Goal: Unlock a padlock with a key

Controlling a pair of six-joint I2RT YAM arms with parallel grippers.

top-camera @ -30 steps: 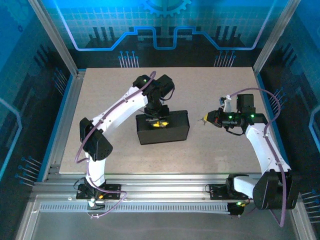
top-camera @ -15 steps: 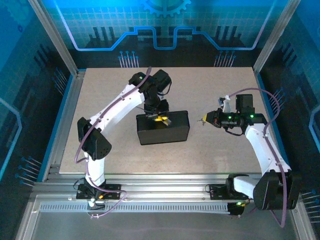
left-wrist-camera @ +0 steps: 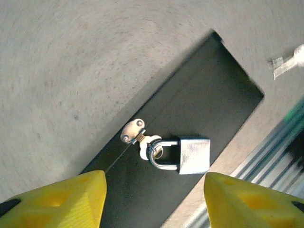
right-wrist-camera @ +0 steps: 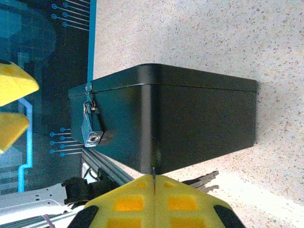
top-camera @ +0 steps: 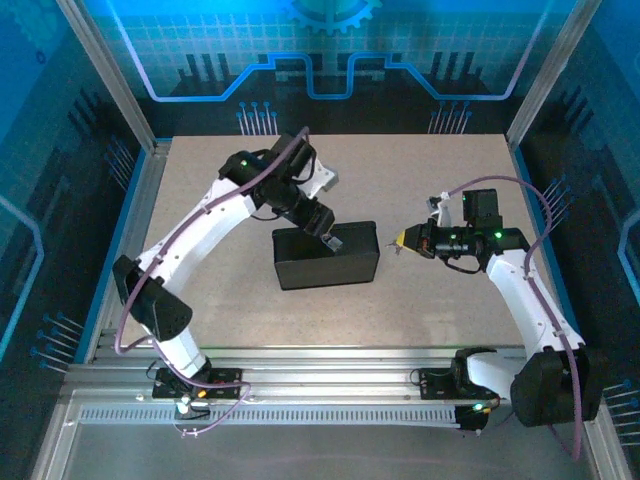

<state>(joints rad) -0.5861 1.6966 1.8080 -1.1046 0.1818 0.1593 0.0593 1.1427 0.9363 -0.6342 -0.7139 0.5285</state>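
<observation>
On the speckled beige tabletop (top-camera: pixel 450 160) — blue circuit-patterned walls (top-camera: pixel 60 120) around it — a small silvery padlock (left-wrist-camera: pixel 192 155) hangs on the black tin box (top-camera: pixel 325 257), frame centre. Left gripper (left-wrist-camera: pixel 153 190) gapes wide, empty; right gripper (right-wrist-camera: pixel 153 185) is pinched together, seemingly on a thin metal key (right-wrist-camera: pixel 153 170).

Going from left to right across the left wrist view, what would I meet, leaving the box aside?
A yellow finger → latch tab → padlock → other yellow finger.
</observation>
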